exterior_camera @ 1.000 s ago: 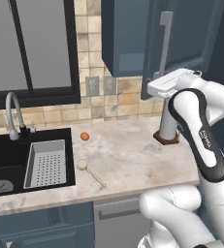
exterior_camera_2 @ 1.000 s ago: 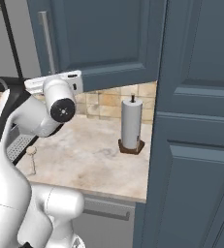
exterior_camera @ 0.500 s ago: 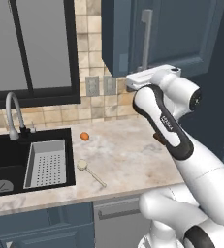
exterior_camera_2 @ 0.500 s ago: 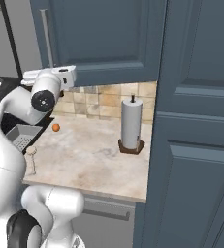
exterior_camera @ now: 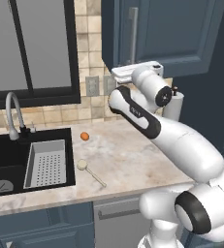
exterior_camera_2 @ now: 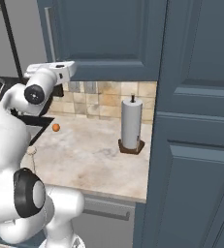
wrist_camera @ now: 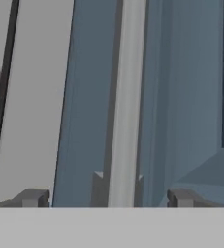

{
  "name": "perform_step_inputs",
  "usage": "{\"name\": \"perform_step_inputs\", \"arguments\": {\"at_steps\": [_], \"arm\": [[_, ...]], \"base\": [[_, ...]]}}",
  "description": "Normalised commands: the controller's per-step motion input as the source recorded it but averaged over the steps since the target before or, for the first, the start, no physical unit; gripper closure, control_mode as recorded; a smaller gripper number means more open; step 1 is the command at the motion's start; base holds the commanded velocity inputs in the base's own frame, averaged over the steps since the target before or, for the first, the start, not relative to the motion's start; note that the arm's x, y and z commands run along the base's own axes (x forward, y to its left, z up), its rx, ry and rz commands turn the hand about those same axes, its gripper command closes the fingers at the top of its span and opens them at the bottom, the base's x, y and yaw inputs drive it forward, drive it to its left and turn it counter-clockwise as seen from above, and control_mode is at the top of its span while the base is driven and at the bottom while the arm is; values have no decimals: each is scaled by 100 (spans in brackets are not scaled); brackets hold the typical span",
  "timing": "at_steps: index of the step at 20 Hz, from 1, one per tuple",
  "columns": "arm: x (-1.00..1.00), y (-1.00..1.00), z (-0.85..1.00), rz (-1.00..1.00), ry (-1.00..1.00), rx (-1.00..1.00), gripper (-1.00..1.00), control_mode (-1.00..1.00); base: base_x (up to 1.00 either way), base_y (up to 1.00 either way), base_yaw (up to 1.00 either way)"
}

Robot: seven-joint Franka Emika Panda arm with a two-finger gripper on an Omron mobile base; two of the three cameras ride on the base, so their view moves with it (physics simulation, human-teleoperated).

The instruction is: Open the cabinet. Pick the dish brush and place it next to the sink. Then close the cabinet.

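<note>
Claw (wrist_camera: 107, 197) apart, straddling cabinet (exterior_camera: 191, 34) handle (wrist_camera: 125, 97).
Handle looks rigid, slick; grip mid-bar, squarely.

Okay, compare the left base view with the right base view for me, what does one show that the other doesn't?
Left base view: the sink with its faucet and strainer tray, plus the wall outlets.

Right base view: the whole paper towel roll on its stand, and the tall cabinet doors at right.

Both: the cabinet with its bar handle, the dish brush and the orange ball on the counter.
</note>
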Motion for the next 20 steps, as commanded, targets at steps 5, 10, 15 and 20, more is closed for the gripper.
{"name": "perform_step_inputs", "arguments": {"at_steps": [5, 10, 15, 20], "arm": [[45, 0, 0, -8, 0, 0, -100, -100], [29, 0, 0, -3, 0, 0, -100, -100], [43, 0, 0, -2, 0, 0, -100, -100], [31, 0, 0, 0, 2, 0, -100, -100]], "base": [[0, 0, 0], [0, 0, 0], [0, 0, 0], [0, 0, 0]]}}
